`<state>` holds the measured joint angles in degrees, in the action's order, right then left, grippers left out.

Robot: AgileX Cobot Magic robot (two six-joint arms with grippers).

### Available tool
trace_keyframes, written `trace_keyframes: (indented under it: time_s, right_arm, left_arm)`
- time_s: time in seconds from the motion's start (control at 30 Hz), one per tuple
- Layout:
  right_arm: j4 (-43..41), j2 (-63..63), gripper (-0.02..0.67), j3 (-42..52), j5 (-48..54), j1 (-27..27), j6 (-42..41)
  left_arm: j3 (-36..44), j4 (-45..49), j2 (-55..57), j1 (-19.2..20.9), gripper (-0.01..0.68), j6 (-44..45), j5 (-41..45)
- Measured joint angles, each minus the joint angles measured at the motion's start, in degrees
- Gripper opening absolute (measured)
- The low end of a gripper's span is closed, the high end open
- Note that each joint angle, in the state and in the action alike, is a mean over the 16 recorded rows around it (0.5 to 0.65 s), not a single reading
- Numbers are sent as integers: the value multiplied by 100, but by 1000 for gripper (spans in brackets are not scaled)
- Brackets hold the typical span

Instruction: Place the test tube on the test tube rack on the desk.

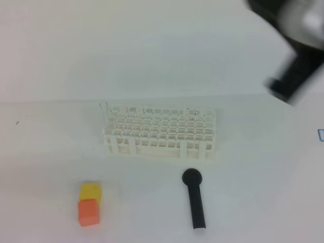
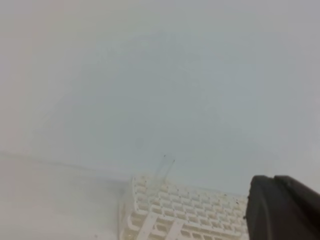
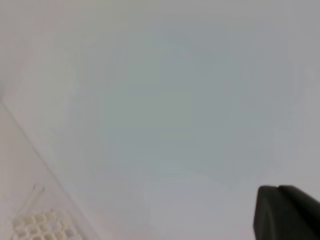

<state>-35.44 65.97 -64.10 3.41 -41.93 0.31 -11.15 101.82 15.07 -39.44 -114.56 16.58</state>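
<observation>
Cubes sit at the left front of the desk (image 1: pixel 50 152): a yellow cube (image 1: pixel 90 190) touching an orange cube (image 1: pixel 88 212) in front of it. Behind them, mid-desk, stands the test tube rack (image 1: pixel 160 131), and the test tube (image 2: pixel 164 168) rises upright from its far left corner hole, faint against the white. Right of the cubes, just in front of the rack, lies a black round-headed stick (image 1: pixel 195 199). The left gripper (image 2: pixel 274 178) is clenched with nothing in it. At the upper right, the right gripper (image 3: pixel 278 188) is blurred, raised, also clenched and holding nothing.
</observation>
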Motion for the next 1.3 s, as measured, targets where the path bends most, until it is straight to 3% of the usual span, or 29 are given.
trace_keyframes:
  time_s: [0.33,0.57,0.77,1.03,1.17,1.3]
  right_arm:
    - [52,-3531,-1,2950,602,211,608]
    - [25,-5605,-1,4325,1450,224,962]
    - [-50,-6417,-1,4802,2038,238,1050]
    - [-98,-6456,-1,4900,2336,255,1054]
    - [-100,-6422,-1,4904,2393,257,1054]
    - [-101,-6417,-1,4904,2418,257,1054]
  left_arm:
    - [0,0,0,0,-1,-72,-5]
    - [0,0,0,-2,-1,-91,-22]
    - [0,0,0,-6,-1,-109,-45]
    - [0,0,0,59,-1,-159,-84]
    - [1,-1,-18,343,-1,-276,-174]
    - [27,-1,-105,916,-1,-458,-526]
